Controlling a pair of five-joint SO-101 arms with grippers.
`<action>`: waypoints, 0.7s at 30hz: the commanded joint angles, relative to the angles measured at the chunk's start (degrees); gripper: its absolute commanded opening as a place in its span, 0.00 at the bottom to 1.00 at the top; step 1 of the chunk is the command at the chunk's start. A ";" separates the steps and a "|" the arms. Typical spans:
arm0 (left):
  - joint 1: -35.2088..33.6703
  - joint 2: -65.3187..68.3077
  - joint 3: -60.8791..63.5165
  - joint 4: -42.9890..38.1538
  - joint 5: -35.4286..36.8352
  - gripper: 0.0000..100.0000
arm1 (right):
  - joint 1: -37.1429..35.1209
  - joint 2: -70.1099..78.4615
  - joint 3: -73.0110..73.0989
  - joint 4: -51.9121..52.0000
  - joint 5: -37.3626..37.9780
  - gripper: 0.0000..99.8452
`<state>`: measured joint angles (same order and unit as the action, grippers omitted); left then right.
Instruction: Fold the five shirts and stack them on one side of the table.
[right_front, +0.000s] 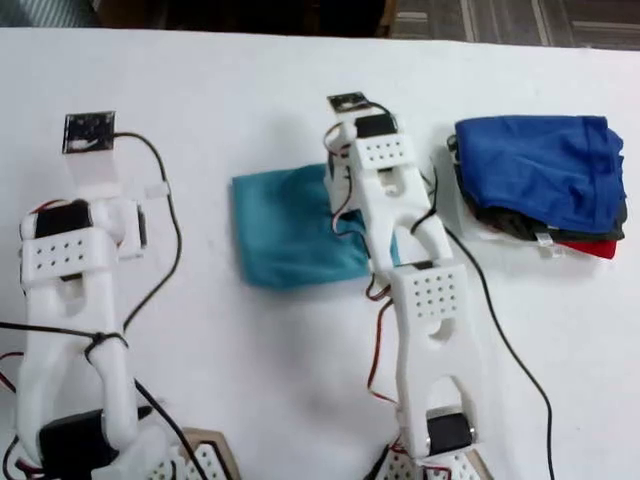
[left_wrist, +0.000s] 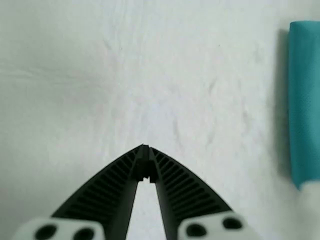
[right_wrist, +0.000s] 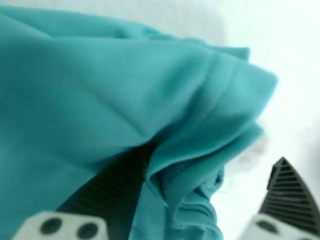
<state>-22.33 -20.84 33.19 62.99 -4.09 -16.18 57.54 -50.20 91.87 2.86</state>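
Right hand (right_wrist: 210, 170), spread, has 1 finger under an edge of the folded teal cloth shirt (right_front: 285, 225), probably to move it onto the blue-topped shirt stack (right_front: 540, 170) nearby; left hand (left_wrist: 145, 150) hangs pressed together.

Bright, even light washes the white table (right_front: 250, 90), close to glare near its far edge. Shadows are faint and soft, darkest under a lifted fold of the teal shirt (right_wrist: 125, 100). The room (right_front: 250, 12) beyond the far edge is dim.
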 joint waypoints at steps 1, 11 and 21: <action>-0.44 -2.37 -0.66 -0.79 0.18 0.03 | 0.13 3.30 -2.64 0.75 -0.09 0.36; -0.44 -2.37 -0.66 -0.62 0.18 0.03 | 1.27 5.85 -6.15 7.08 6.51 0.01; -0.44 -2.37 -0.48 -0.44 0.26 0.03 | 6.90 -8.40 -8.00 9.27 19.87 0.02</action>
<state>-22.33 -20.84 33.19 62.99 -4.09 -12.22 57.71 -57.41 99.78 18.42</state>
